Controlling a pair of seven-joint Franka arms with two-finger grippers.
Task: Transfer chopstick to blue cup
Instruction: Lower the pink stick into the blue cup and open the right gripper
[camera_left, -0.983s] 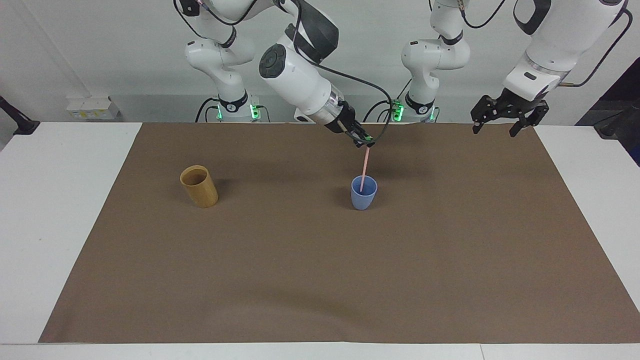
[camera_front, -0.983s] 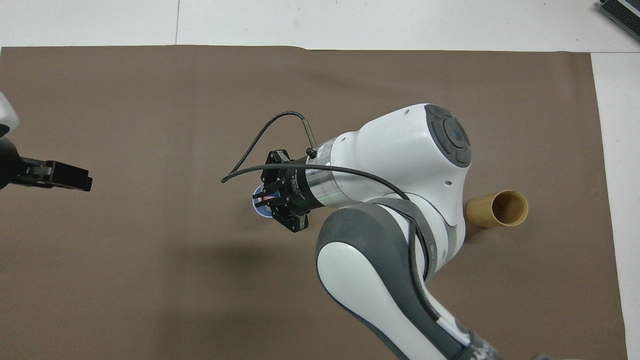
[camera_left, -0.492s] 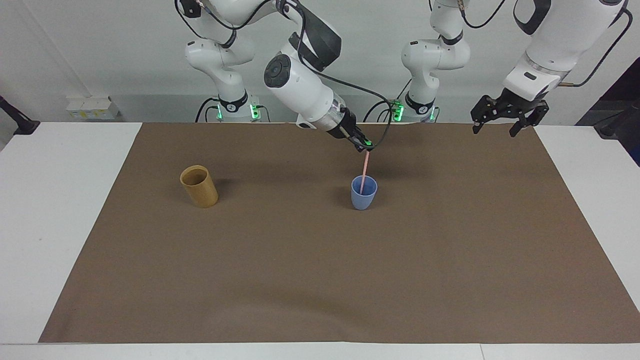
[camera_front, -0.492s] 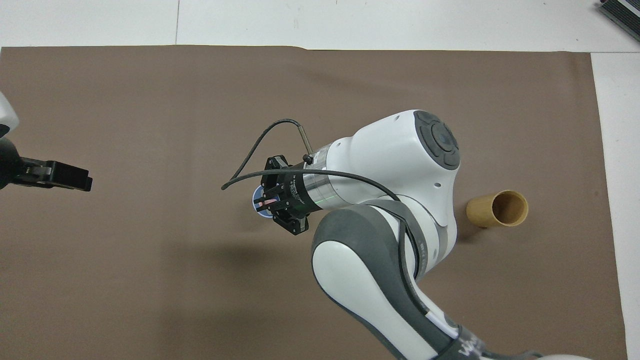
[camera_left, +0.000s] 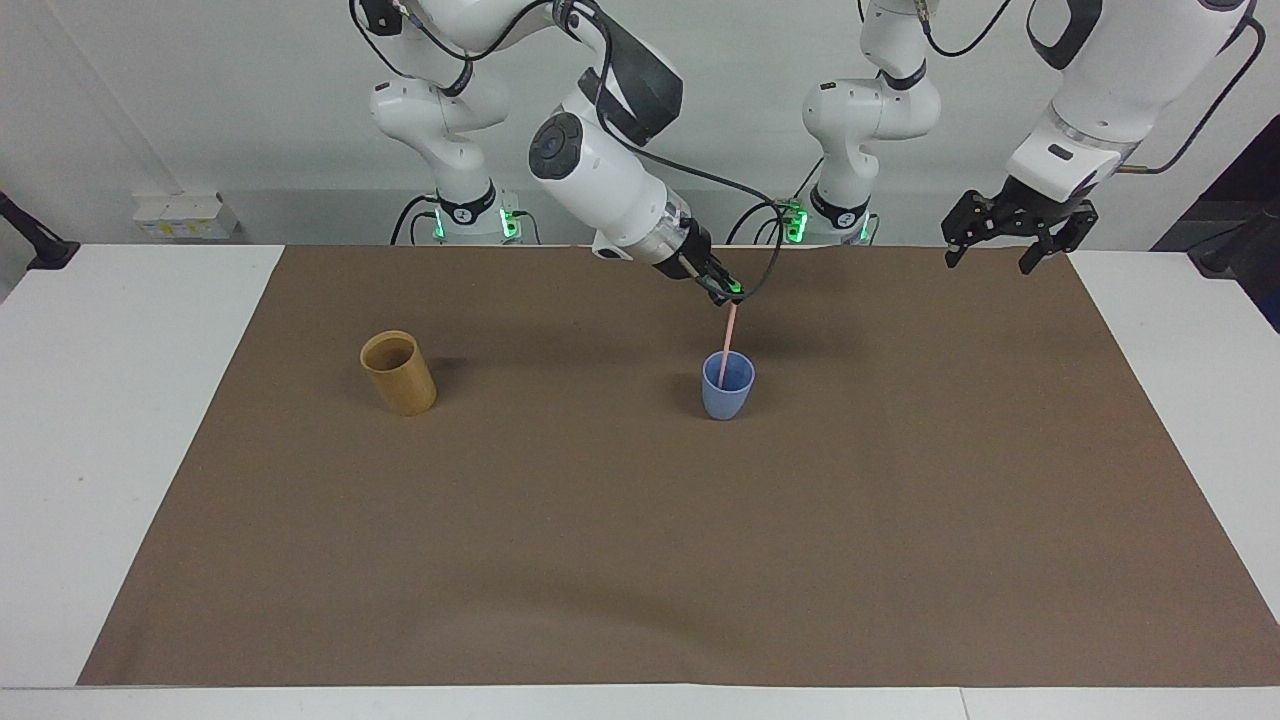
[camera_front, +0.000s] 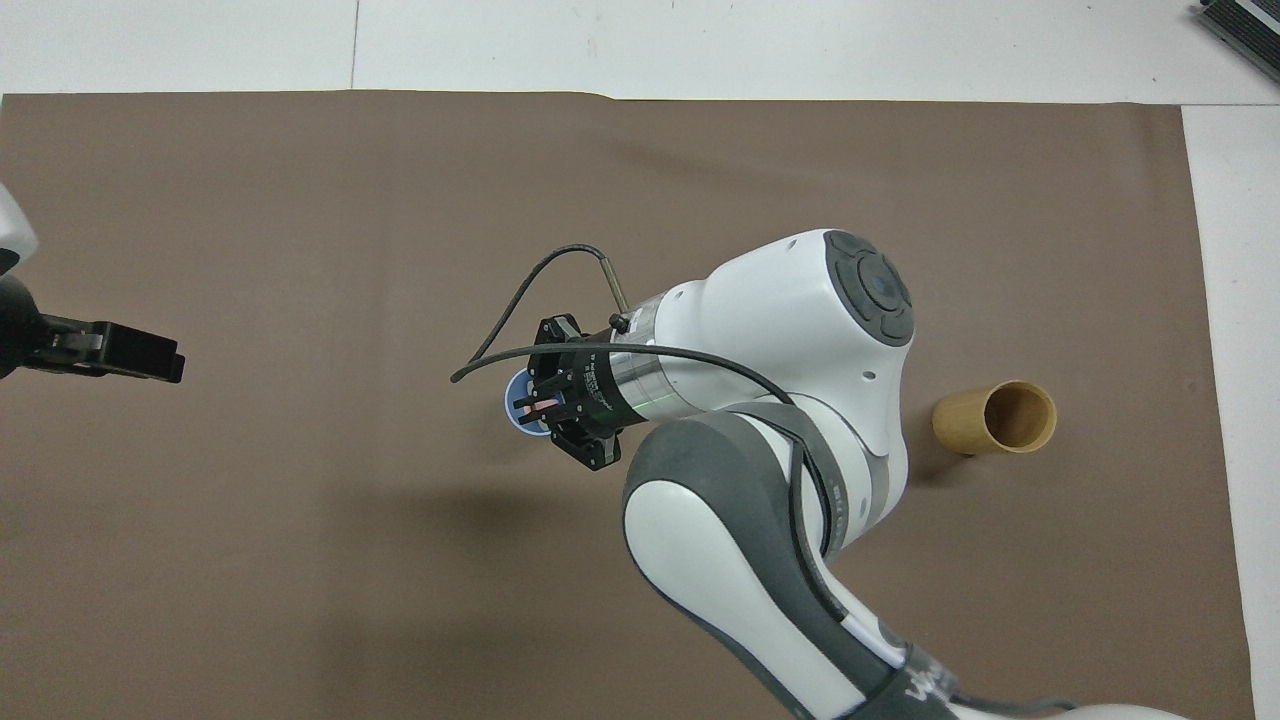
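The pale pink chopstick (camera_left: 728, 345) stands leaning in the light-blue cup (camera_left: 727, 390) near the middle of the brown mat, its top held in my right gripper (camera_left: 728, 292). The right gripper hangs over the cup, closed, fingers on either side of the stick's top and gripping it. In the overhead view the right gripper (camera_front: 528, 405) covers most of the blue cup (camera_front: 512, 408), with a bit of the pink stick (camera_front: 545, 404) between the fingers. My left gripper (camera_left: 990, 258) waits open and empty in the air over the mat's edge at the left arm's end.
A tan wood-coloured cup (camera_left: 398, 373) stands empty on the brown mat (camera_left: 640, 550) toward the right arm's end, also in the overhead view (camera_front: 995, 417). White table shows around the mat.
The right gripper still holds the stick and has moved down a little. The stick has settled slightly lower in the blue cup. The left arm has not moved.
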